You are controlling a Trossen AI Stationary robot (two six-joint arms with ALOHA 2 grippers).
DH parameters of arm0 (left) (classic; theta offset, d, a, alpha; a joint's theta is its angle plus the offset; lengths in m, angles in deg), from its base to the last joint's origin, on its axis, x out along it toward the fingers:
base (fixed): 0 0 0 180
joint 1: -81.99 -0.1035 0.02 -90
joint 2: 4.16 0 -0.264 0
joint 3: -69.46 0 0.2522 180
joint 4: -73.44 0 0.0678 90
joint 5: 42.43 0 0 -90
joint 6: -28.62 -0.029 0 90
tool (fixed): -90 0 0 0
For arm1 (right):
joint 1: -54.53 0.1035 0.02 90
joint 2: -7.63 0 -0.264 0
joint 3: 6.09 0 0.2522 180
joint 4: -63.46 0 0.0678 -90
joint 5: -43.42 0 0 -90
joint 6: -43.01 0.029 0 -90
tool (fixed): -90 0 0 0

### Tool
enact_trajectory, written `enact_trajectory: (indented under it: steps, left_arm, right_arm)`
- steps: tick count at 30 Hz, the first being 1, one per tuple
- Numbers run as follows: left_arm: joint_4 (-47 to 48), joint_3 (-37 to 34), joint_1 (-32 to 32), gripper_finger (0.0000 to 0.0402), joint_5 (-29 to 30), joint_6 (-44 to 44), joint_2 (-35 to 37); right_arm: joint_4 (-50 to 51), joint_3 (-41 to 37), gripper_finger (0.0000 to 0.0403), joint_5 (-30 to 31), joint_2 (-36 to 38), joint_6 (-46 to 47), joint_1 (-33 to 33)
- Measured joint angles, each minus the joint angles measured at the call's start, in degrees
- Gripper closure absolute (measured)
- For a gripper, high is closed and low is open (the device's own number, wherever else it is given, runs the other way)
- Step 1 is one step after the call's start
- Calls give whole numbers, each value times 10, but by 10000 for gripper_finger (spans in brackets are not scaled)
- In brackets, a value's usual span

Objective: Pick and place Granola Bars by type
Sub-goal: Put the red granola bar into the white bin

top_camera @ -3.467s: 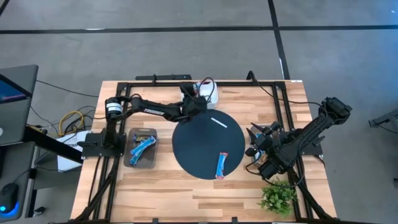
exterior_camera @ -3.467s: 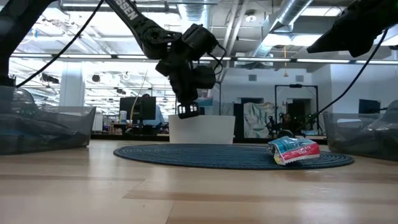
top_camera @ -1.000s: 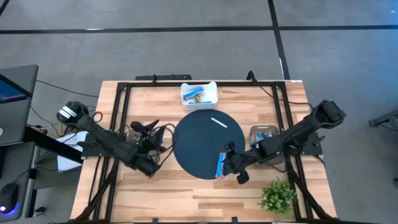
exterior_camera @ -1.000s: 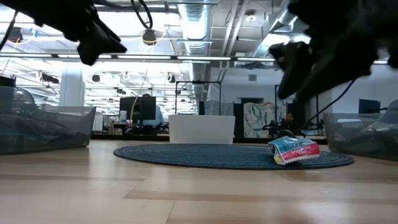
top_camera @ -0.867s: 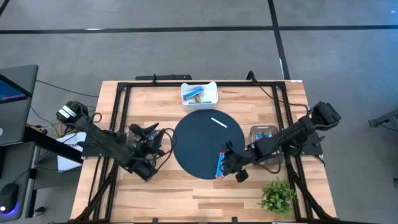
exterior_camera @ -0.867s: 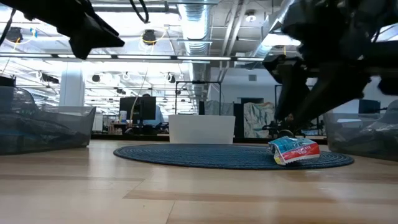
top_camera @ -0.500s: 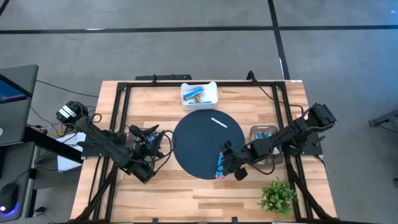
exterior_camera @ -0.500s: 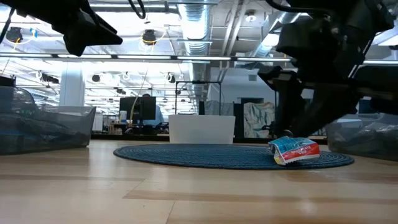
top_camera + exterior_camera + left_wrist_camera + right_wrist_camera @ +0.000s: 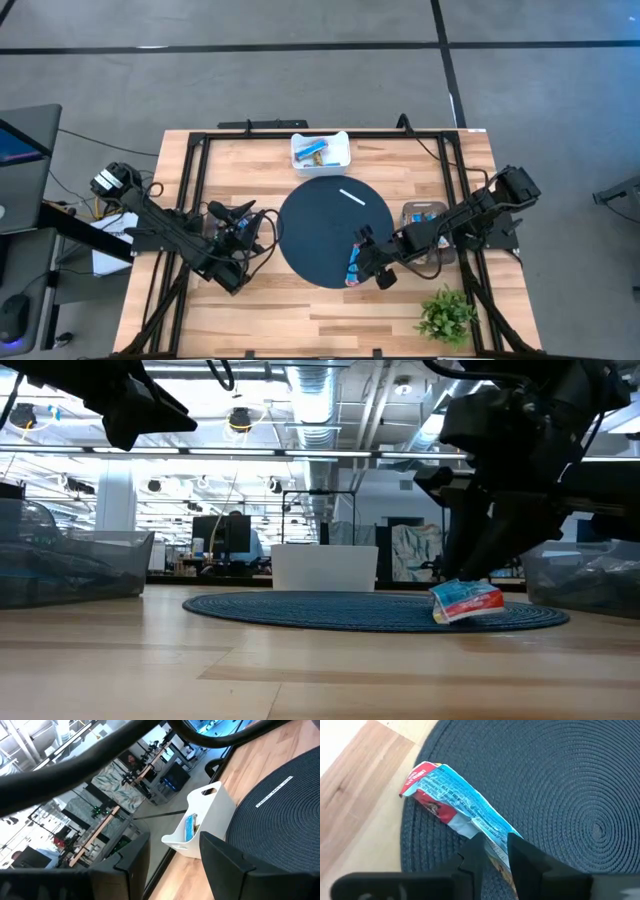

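Note:
A granola bar (image 9: 351,273) in a blue wrapper with a red end lies at the near right rim of the round dark mat (image 9: 310,225). My right gripper (image 9: 364,261) is down on it and part open around it; the low view shows the bar (image 9: 466,601) lying on the mat. My left gripper (image 9: 243,216) hangs open above the table's left side, nothing between its fingers (image 9: 135,862). More bars lie in the white bin (image 9: 320,150) at the far edge. My right gripper has the bar between its two part-open fingers (image 9: 472,852), not yet pinched, on the stretch away from the red end (image 9: 489,834). The fingers slant down from the table's right side. The bar lies on the mat (image 9: 440,617).
A thin white strip (image 9: 352,196) lies on the mat's far part. A clear bin (image 9: 425,213) holding bars stands right of the mat, partly under my right arm; another clear bin (image 9: 70,565) stands at the left. A small green plant (image 9: 447,318) sits at the near right corner.
My right gripper has come down onto the bar but not yet taken hold of it. The bar still lies on the mat.

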State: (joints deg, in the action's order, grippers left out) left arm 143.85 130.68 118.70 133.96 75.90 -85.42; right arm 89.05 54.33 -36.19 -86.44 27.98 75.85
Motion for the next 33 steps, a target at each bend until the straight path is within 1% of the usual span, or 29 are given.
enact_trajectory:
  steps: [6, 10, 14, 17, 26, 33]
  left_arm:
    - [0, 0, 0, 236, 0, 0, 0]
    - [0, 0, 0, 236, 0, 0, 0]
    - [0, 0, 0, 236, 0, 0, 0]
    - [0, 0, 0, 236, 0, 0, 0]
    - [0, 0, 0, 236, 0, 0, 0]
    - [0, 0, 0, 236, 0, 1, 0]
  right_arm:
    - [5, 0, 346, 0, 0, 2, -3]
    - [12, 0, 362, -2, 0, 51, -12]
    - [22, 0, 366, -4, 0, 82, -20]
    - [26, 0, 356, -5, 0, 90, -25]
    - [29, 0, 300, -4, 0, 94, -27]
    - [32, 0, 280, -4, 0, 111, -27]
